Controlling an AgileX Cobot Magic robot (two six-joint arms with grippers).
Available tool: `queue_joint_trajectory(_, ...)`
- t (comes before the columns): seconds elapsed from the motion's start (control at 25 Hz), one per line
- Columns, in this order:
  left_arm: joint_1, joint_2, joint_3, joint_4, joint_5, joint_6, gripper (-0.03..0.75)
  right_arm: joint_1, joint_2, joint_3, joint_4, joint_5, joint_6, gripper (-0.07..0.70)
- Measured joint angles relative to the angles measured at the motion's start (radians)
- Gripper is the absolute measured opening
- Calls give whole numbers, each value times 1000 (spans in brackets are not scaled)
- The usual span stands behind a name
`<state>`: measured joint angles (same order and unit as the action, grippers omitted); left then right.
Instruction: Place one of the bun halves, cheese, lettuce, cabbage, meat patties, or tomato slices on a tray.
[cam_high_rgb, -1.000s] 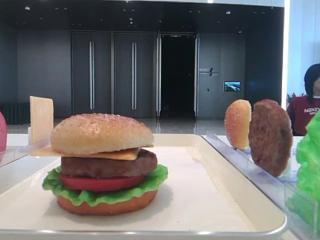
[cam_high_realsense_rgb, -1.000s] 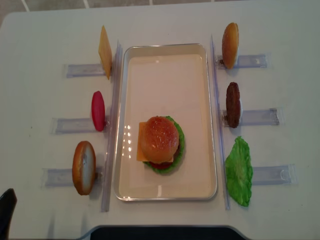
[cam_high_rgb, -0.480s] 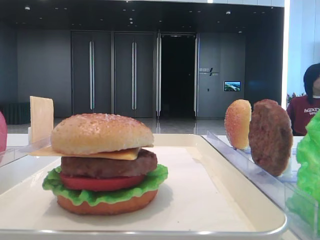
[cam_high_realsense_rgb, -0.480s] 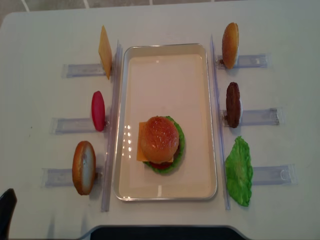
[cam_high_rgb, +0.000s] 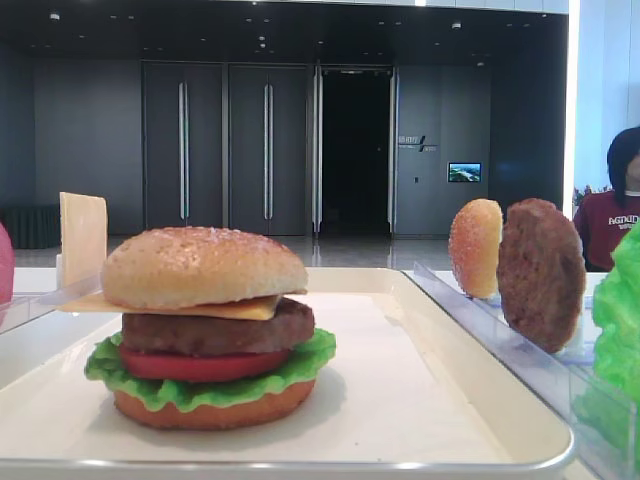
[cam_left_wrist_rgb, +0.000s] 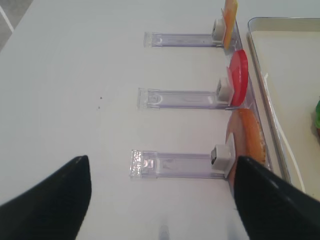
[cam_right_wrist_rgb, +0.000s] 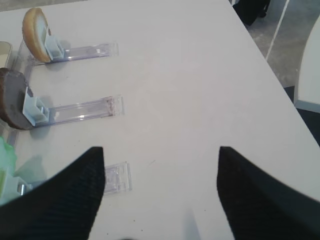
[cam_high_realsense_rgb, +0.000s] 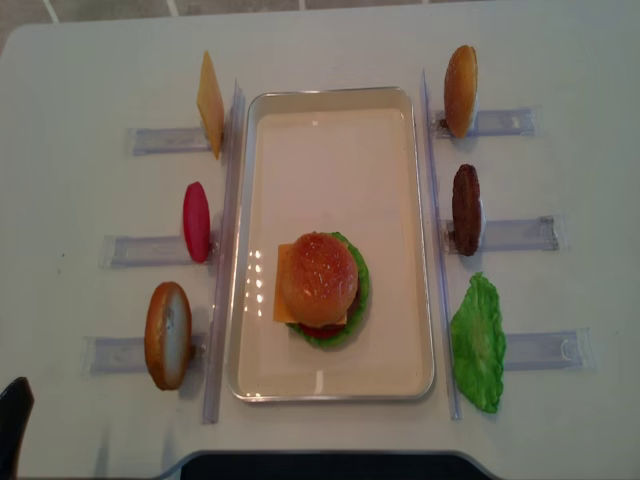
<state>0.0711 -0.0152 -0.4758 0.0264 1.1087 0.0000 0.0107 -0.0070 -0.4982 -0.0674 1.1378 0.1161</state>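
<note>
On the white tray (cam_high_realsense_rgb: 335, 95) stands a stacked burger: sesame bun half (cam_high_rgb: 200, 265), cheese (cam_high_rgb: 240, 310), meat patty (cam_high_rgb: 215, 333), tomato slice (cam_high_rgb: 195, 365), lettuce (cam_high_rgb: 300, 365), flat bottom bun (cam_high_rgb: 210, 410). Left of the tray, cheese (cam_high_realsense_rgb: 210, 103), a tomato slice (cam_high_realsense_rgb: 196, 222) and a bun (cam_high_realsense_rgb: 167, 335) stand on edge in racks. To its right are a bun (cam_high_realsense_rgb: 460, 90), a patty (cam_high_realsense_rgb: 466, 209) and lettuce (cam_high_realsense_rgb: 478, 342). Cabbage is out of view. My left gripper (cam_left_wrist_rgb: 162, 159) is open over bare table by the bun's rack. My right gripper (cam_right_wrist_rgb: 161, 149) is open and empty, right of the lettuce rack.
Clear plastic racks (cam_high_realsense_rgb: 515, 234) and long clear strips (cam_high_realsense_rgb: 432, 200) flank the tray. A dark part of the left arm (cam_high_realsense_rgb: 12, 420) shows at the overhead view's bottom-left corner. The table's right edge (cam_right_wrist_rgb: 270, 65) is close. A person in red (cam_high_rgb: 610, 215) sits behind.
</note>
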Motion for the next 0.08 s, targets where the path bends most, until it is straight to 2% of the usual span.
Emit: queue_joint_trajectory(0.08,0,0,0,0,0,0,692,0,0,0,-1,0,0,485)
